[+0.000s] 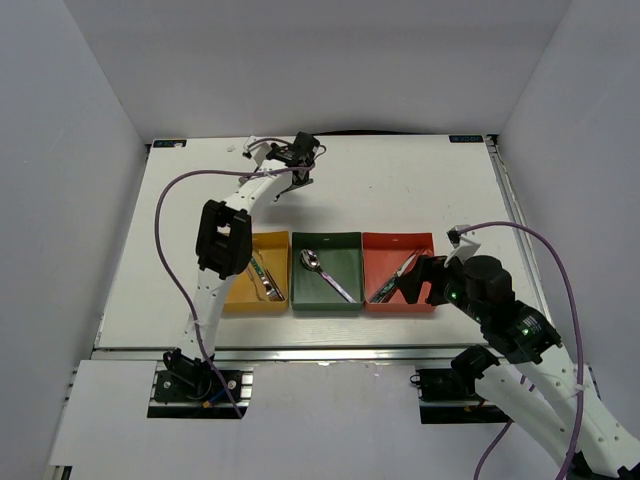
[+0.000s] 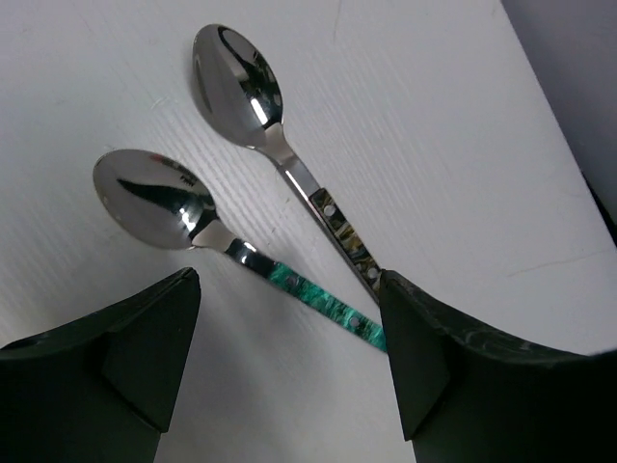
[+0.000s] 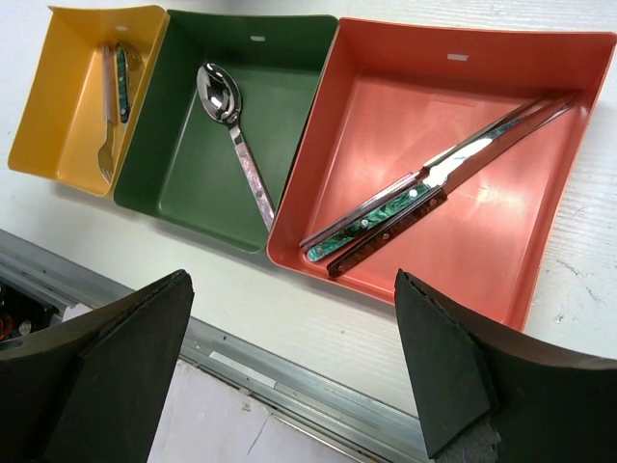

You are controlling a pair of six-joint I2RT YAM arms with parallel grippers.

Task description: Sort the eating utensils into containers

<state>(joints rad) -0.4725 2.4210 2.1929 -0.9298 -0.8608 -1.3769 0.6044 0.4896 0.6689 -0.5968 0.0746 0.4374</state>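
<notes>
My left gripper (image 2: 289, 362) is open, low over the white table at the far back (image 1: 298, 176). Two spoons lie side by side between its fingers: one with a teal handle (image 2: 318, 297), one with a dark patterned handle (image 2: 339, 230) whose end is hidden behind the right finger (image 2: 453, 367). My right gripper (image 3: 289, 371) is open and empty, above the right edge of the red tray (image 3: 540, 289), which holds two knives (image 3: 424, 198). The green tray (image 3: 193, 183) holds one spoon (image 3: 231, 121). The yellow tray (image 3: 48, 125) holds forks (image 3: 111, 96).
The three trays stand in a row at the table's front middle: yellow (image 1: 240, 292), green (image 1: 325, 298), red (image 1: 398, 238). A metal rail (image 3: 289, 386) runs along the near edge. Purple cables loop from both arms. White walls close in the sides.
</notes>
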